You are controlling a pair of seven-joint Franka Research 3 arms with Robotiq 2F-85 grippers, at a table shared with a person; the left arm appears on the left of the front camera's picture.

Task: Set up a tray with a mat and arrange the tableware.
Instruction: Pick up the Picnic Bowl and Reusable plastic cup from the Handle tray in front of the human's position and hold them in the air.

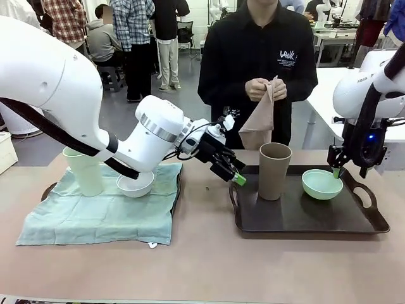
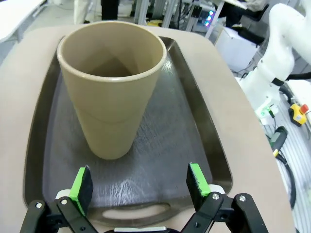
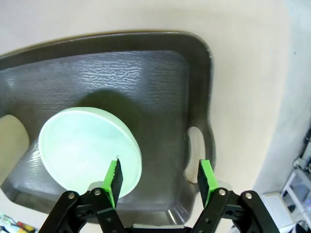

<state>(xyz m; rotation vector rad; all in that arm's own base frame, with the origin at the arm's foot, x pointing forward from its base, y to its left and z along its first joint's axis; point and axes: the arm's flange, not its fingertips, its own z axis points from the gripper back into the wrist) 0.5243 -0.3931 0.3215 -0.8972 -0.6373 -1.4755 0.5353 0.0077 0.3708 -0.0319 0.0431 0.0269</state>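
The left gripper point(image 2: 141, 182) is held wide open and empty, low over the handle end of the dark tray point(image 2: 43, 145). The brown cup point(image 2: 112, 87) stands upright on the tray just ahead of the pads point(image 2: 82, 183) and is not touched. The cup is judged to be light, stiff and smooth-walled. Because it is tall and narrows toward its foot, it could be tipped by a sideways nudge, and a pinch low on the taper might slide. It would best be taken squarely around the wall at mid-height or a little above. The right gripper point(image 3: 160, 179) is also parted with nothing clamped, and it is poised over the far end of the same tray. The edge of the mint bowl point(image 3: 90, 150) lies below, between its two pads. The bowl is taken to be light and rigid but slick, so a hold on the rim is suggested, with one pad inside and one outside. Farther left on the counter point(image 1: 202, 266), the pale green cup point(image 1: 84, 171) and the white bowl point(image 1: 136, 185) are set on a spread green cloth point(image 1: 95, 215), which looks soft and limp. Across the counter, a folded tan cloth point(image 1: 259, 120) is held up in the hands point(image 1: 266, 88) of a person.
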